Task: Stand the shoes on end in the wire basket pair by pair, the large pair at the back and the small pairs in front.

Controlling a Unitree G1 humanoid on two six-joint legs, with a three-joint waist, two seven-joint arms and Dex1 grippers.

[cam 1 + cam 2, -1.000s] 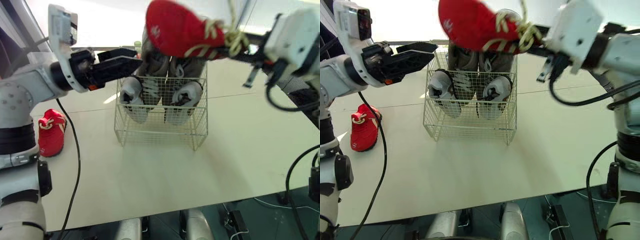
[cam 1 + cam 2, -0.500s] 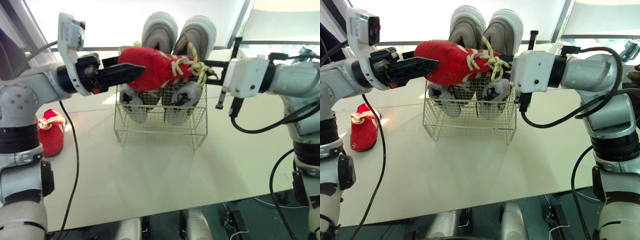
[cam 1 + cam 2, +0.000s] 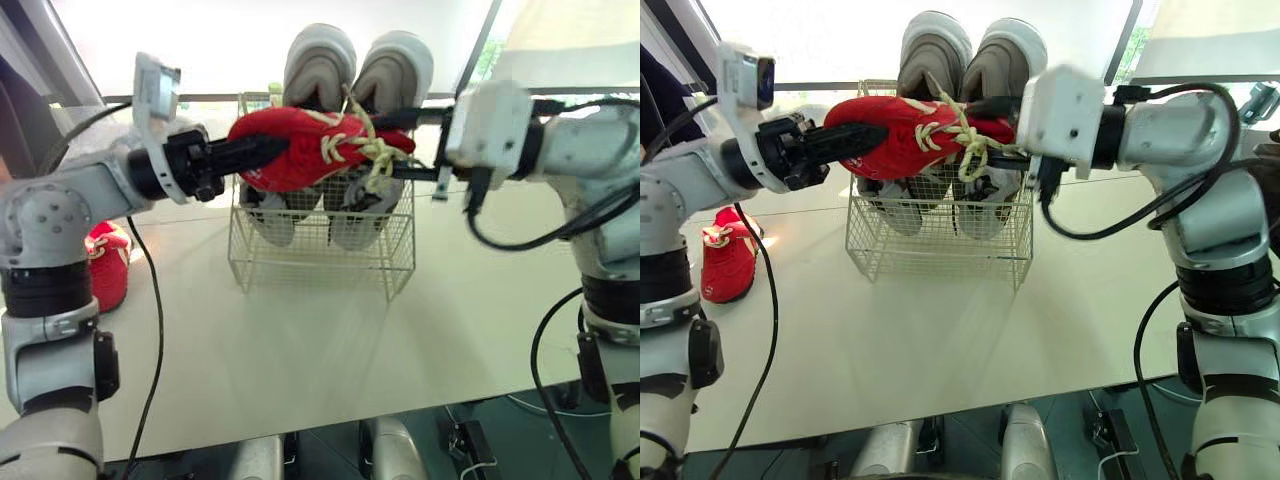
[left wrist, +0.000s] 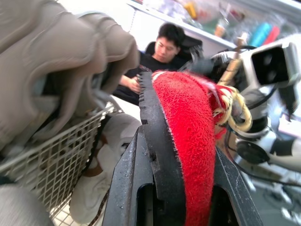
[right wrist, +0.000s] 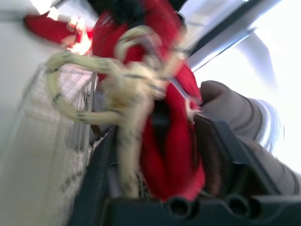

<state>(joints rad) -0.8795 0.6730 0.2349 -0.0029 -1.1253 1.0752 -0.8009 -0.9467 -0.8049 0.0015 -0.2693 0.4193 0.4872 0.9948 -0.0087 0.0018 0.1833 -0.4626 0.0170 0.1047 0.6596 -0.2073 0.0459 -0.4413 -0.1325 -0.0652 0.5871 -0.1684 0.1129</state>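
A red shoe (image 3: pixel 305 160) with cream laces hangs level in the air over the wire basket (image 3: pixel 320 255), held at one end by the robot's left arm as the right arm lets go of the other. The left tool (image 3: pixel 268 150) is clamped on the toe end. In the left wrist view its black fingers (image 4: pixel 155 141) press against the sole on one side and the red upper on the other. The right tool (image 3: pixel 398 146) is opening at the opposite end, near the knotted laces, with the shoe still between its fingers in the right wrist view.

The shoe sits just above the basket's top rim, across the front of the large grey pair (image 3: pixel 320 62). That pair stands on end at the back of the basket and rises well above the wire. A small grey pair (image 3: pixel 268 212) stands on end in front of it, inside the basket.

A second red shoe (image 3: pixel 105 262) lies on the pale desk (image 3: pixel 300 350) to the robot's left, well apart from the basket.

A person (image 4: pixel 164 44) in a dark top sits in the background beyond the basket.
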